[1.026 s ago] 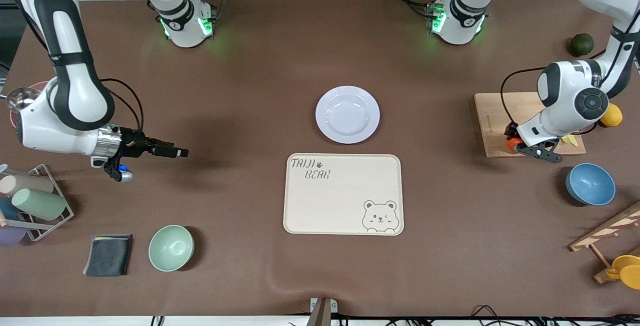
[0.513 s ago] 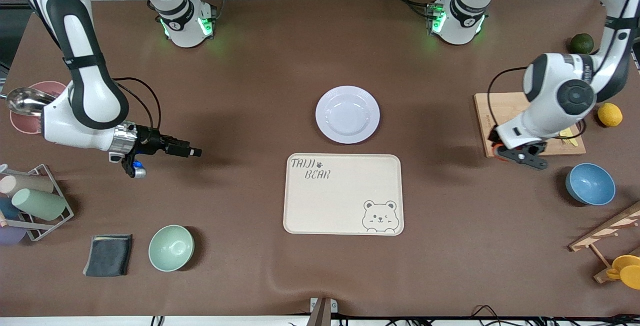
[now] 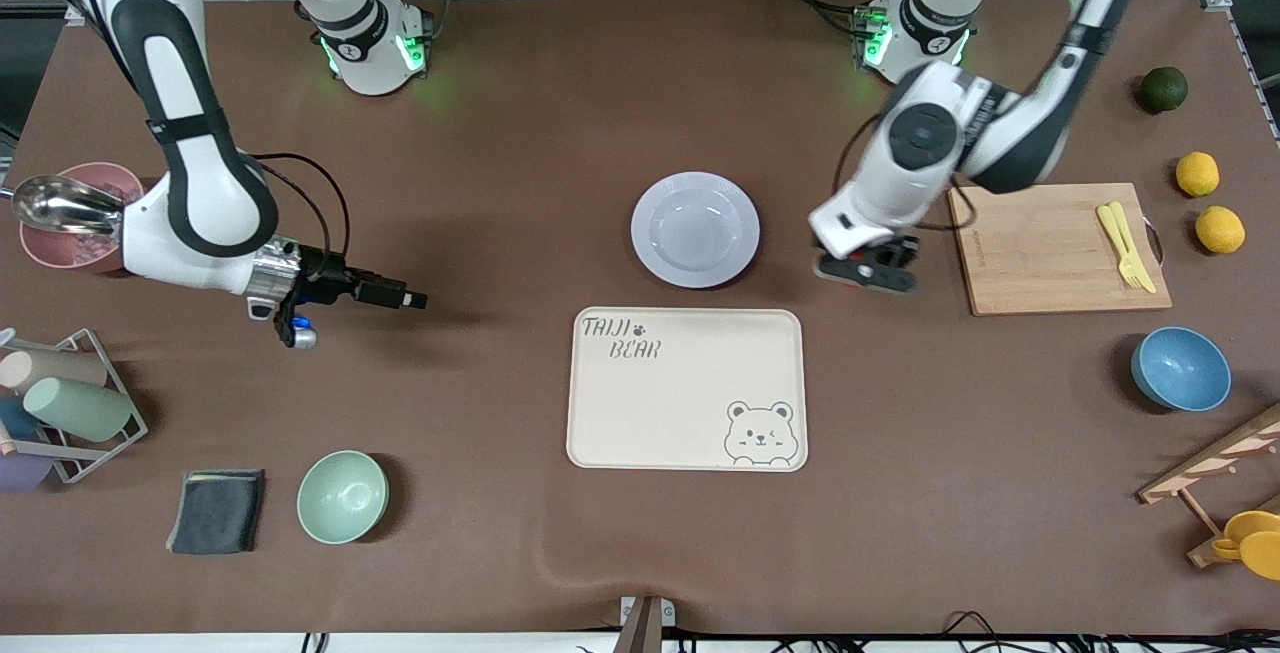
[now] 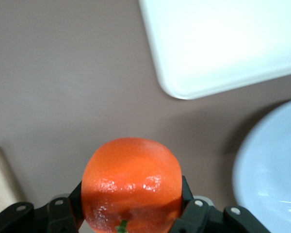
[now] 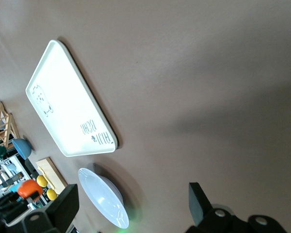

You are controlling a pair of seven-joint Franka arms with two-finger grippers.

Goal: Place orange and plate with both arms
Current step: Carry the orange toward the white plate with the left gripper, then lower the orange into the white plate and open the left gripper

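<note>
The orange (image 4: 132, 182) is gripped in my left gripper (image 4: 132, 196), whose fingers (image 4: 191, 216) press on both its sides. In the front view this gripper (image 3: 865, 269) hangs over the bare table between the white plate (image 3: 695, 229) and the cutting board, and the orange is hidden under it. The plate's edge also shows in the left wrist view (image 4: 276, 179). My right gripper (image 3: 397, 296) is open and empty over the table toward the right arm's end. Its wrist view shows its spread fingers (image 5: 63, 206), the plate (image 5: 104, 196) and the orange (image 5: 29, 188) far off.
The cream bear-print tray (image 3: 686, 389) lies just nearer the camera than the plate. The cutting board (image 3: 1040, 248) carries yellow cutlery (image 3: 1125, 231). Two lemons (image 3: 1197, 173), a dark green fruit (image 3: 1163, 89) and a blue bowl (image 3: 1180, 368) sit nearby. A green bowl (image 3: 342, 496), grey cloth (image 3: 216, 510) and cup rack (image 3: 70, 403) are at the right arm's end.
My left gripper has carried the orange from the cutting board's edge toward the plate. My right gripper has moved a little toward the table's middle.
</note>
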